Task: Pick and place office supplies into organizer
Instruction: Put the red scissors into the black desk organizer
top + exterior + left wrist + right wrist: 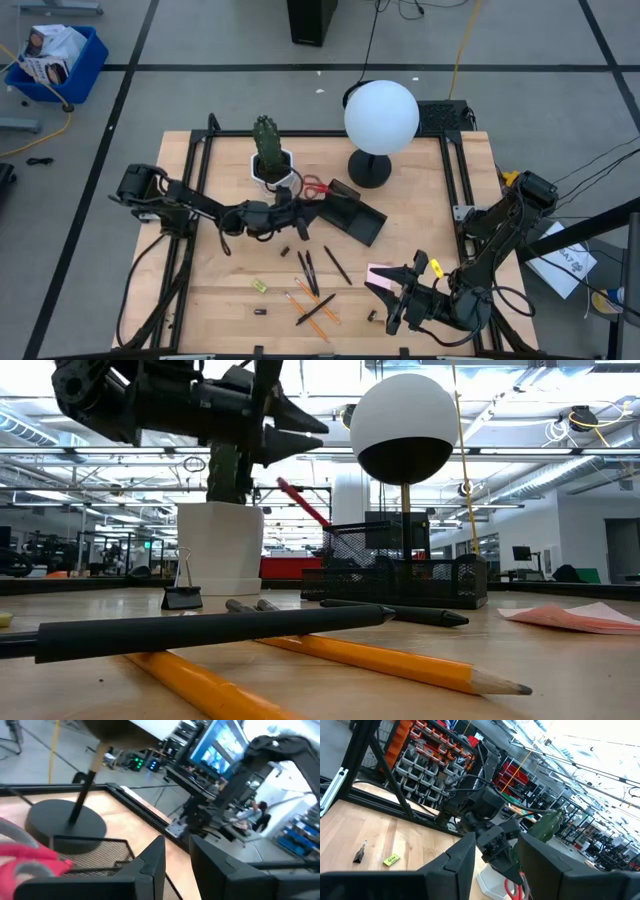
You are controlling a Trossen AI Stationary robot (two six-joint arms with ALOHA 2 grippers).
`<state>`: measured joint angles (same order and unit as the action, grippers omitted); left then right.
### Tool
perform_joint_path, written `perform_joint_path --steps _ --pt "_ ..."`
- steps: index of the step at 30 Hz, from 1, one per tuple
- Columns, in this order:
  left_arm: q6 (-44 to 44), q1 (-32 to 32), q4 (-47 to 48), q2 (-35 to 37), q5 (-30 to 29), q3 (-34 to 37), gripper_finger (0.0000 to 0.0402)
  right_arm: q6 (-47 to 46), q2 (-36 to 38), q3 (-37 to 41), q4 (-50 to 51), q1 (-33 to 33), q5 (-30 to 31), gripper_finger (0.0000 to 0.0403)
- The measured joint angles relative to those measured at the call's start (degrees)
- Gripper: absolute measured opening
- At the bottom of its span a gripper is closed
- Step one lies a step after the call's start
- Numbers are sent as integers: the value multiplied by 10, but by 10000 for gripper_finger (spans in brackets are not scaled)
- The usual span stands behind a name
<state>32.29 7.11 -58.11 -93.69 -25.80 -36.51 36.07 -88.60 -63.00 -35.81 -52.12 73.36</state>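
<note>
The wooden table (230, 290) was set on a grey floor (200, 40) marked with dark taped lines. Beyond the table's far edge a black cabinet (311, 20) was seen, and off its far left corner a blue bin (62, 60) of packets was placed. A yellow cable (466, 40) was trailed across the floor behind the table's far right corner. Level across the table, a wide hall was shown, lit by rows of bright ceiling lights (560, 390), with white beams overhead. Shelves of red and orange storage bins (420, 745) were visible past the table, and a lit blue screen (220, 747) was seen beyond its frame.
</note>
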Motion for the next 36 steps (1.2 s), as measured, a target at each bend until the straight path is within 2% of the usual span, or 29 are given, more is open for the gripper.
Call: perform_joint_path --steps 2,5,11,15,18,24,28,36 --pt "38 -2 6 0 11 0 93 -4 0 0 0 0 0 144" --pt "26 16 -2 0 18 0 93 -8 0 0 0 0 0 144" --pt "36 84 9 0 -55 0 93 -11 0 0 6 0 0 144" --pt "53 121 45 0 -135 0 93 -11 0 0 5 -1 0 144" --pt "48 133 72 0 -155 0 93 -11 0 0 5 -1 0 144" --pt "93 144 136 0 -125 0 93 -11 0 0 10 -1 0 144" --pt "36 162 156 0 -107 0 93 -45 0 0 56 4 0 144" --pt "8 170 183 0 -37 0 93 -102 0 0 92 36 -1 144"
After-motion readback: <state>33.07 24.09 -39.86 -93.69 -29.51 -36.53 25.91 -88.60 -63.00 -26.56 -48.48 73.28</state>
